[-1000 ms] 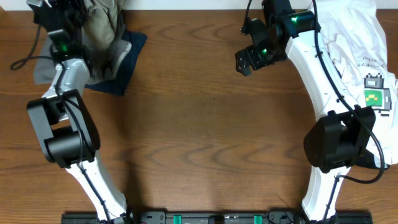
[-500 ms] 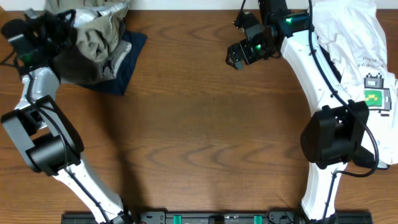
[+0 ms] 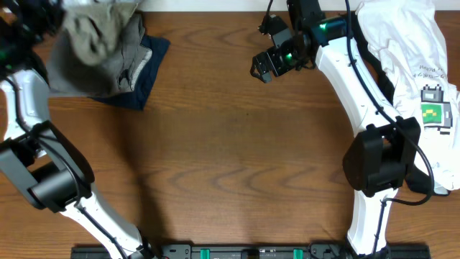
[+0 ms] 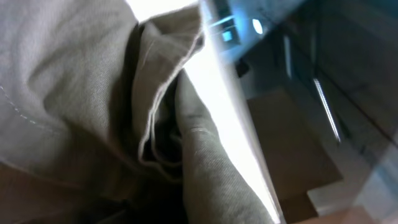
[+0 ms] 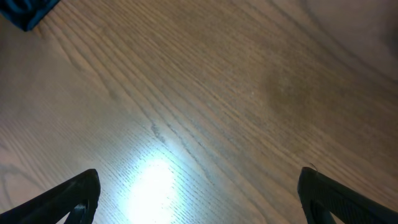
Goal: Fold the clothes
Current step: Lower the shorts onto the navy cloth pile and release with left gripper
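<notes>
Brown wood-grain bench (image 3: 230,144): light khaki-olive cotton shorts (image 3: 93,43) hang lifted at its far-left corner, over a navy cloth (image 3: 147,68). Clamped on them, the left gripper (image 3: 39,13). Over bare wood, the right gripper (image 3: 264,66) hangs spread wide. Recommendation: spread the shorts flat mid-bench before folding.

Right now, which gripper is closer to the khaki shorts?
Left. The left gripper is shut on the khaki shorts; the right gripper hangs open over the bare table, well to their right.
</notes>
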Robot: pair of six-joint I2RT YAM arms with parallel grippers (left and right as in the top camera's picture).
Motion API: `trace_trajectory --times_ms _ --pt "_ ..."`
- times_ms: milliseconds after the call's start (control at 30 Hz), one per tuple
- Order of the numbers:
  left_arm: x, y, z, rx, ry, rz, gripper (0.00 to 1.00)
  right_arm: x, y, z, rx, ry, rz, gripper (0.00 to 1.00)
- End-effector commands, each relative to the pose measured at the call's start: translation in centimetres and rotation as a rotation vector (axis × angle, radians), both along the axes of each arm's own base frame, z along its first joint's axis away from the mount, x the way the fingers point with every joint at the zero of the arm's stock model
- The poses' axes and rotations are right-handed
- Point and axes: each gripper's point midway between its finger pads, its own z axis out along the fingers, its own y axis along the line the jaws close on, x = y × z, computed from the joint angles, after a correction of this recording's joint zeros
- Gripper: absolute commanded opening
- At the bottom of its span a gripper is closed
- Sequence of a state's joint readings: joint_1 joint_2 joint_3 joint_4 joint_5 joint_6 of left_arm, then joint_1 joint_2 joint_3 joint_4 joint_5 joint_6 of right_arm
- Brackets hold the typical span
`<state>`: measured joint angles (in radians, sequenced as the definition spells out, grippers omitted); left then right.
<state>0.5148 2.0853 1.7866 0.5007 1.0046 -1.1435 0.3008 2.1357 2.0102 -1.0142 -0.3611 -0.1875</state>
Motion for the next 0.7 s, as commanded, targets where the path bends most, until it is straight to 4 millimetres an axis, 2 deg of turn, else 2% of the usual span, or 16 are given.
trace_trajectory --times_ms 0,100,200,533,667 --pt "-2.3 -0.9 8.1 0.163 -0.178 -0.002 0.06 -0.6 1.0 -0.1 0.010 0.018 0.018 0.99" --pt "-2.3 -0.3 9.1 0.237 -0.180 0.031 0.06 -0.9 1.1 -0.3 0.006 0.030 0.020 0.99" --pt "-2.1 0.3 8.8 0.330 -0.163 0.073 0.06 -1.1 1.0 -0.3 0.004 0.036 0.020 0.99" --pt "-0.9 3.2 5.2 0.567 -0.072 0.236 0.06 -1.0 1.0 -0.3 0.005 0.033 0.020 0.99" --pt "-0.8 3.9 4.6 0.642 -0.060 0.268 0.06 -0.9 1.0 -0.3 0.006 0.029 0.020 0.99"
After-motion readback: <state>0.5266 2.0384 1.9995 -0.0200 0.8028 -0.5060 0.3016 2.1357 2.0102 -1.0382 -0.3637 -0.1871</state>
